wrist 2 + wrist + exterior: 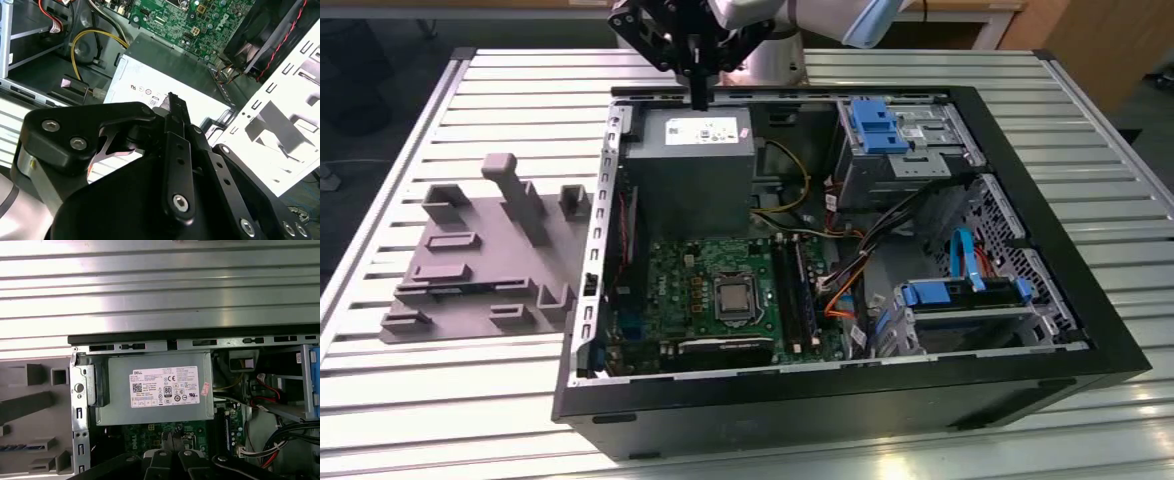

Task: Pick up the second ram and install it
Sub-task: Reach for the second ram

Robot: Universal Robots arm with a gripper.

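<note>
Starting at the near side of the exterior view, the black wall of the open computer case (854, 400) lies on the slatted metal table (454, 400). Just inside it, toward the exterior view's right, sits a blue drive caddy (961, 295), with orange and red cables (847, 290) running between it and the green motherboard (707, 280). The long black memory slots (795, 290) lie along the board's right edge, beside the processor socket (736, 297). Outside the case, at the exterior view's left, a grey fixture (467, 290) rests on the table. In the first wrist view a thin blue-green strip stands in one of its slots; this looks like the second ram (25, 446), though I cannot be sure, and it is well apart from the arm. Farther back, the grey power supply (687, 165) fills the case's far left corner, with a second blue bracket (874, 125) to its right. Above the power supply's far edge hangs the gripper (700, 98), pointing down, its black fingers (175, 130) clenched so the tips meet in a narrow point. Both wrist views look past those closed tips onto the labelled power supply and the motherboard beyond it. Behind the case the table's slats run on.
</note>
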